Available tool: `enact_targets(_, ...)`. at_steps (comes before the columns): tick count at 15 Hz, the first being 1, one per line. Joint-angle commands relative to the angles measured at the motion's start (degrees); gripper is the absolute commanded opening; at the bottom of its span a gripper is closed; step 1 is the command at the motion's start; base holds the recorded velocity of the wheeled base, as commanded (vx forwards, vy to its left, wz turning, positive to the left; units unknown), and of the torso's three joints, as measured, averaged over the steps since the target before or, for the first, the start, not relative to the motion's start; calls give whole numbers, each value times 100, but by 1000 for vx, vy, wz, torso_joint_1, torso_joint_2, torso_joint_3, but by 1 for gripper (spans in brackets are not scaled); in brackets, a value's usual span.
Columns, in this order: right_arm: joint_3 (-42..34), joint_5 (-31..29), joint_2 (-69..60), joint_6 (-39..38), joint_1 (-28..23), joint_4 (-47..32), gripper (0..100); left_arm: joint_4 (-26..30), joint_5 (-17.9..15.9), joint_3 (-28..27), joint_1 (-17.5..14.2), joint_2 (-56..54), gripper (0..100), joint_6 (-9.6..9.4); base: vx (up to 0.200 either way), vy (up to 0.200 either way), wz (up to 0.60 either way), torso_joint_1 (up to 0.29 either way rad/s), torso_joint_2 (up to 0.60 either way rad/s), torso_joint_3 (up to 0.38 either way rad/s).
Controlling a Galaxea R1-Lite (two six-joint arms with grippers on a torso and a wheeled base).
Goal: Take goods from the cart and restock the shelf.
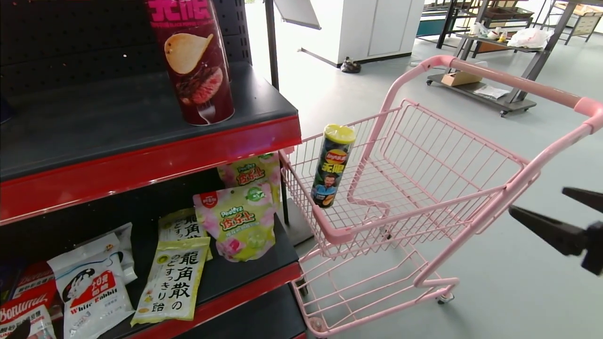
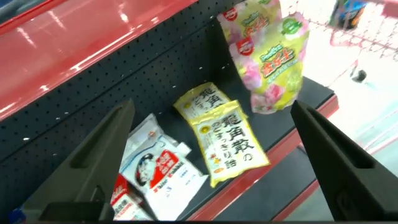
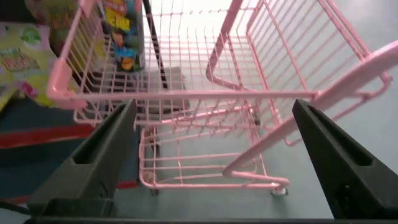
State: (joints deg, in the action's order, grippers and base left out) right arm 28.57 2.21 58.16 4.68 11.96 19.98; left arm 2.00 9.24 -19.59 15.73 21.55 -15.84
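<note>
One chip can [image 1: 332, 165] in one cart [image 1: 518, 82]

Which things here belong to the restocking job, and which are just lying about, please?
Job: pink cart, yellow-lidded chip can inside it, red-edged shelf.
Lying about: maroon chip can, snack bags, already shelved; dark trolley behind.

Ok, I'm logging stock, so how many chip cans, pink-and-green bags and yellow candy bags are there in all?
Chip cans: 2, dark red can on upper shelf, yellow-lidded can in cart
Pink-and-green bags: 2, front, rear
Yellow candy bags: 2, front, rear
Total: 6
</note>
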Motion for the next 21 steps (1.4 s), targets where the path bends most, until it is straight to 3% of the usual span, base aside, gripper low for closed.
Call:
enact_targets(1,693,403,2156,-327,395,1175,100,2,16,-1,-8,-55,100,142,0,0,0,0,0,0)
enact_targets(7,2565,465,4362,-494,676,1271,100,20,16,-27,-17,77,100,151,0,0,0,0,0,0)
enact_targets(12,3075,790,5249,-494,782,1641,100,11,52,-36,-17,156,100,151,0,0,0,0,0,0)
enact_targets(21,3813,1142,5882,-494,878,1641,100,11,60,-71,-26,297,100,151,0,0,0,0,0,0)
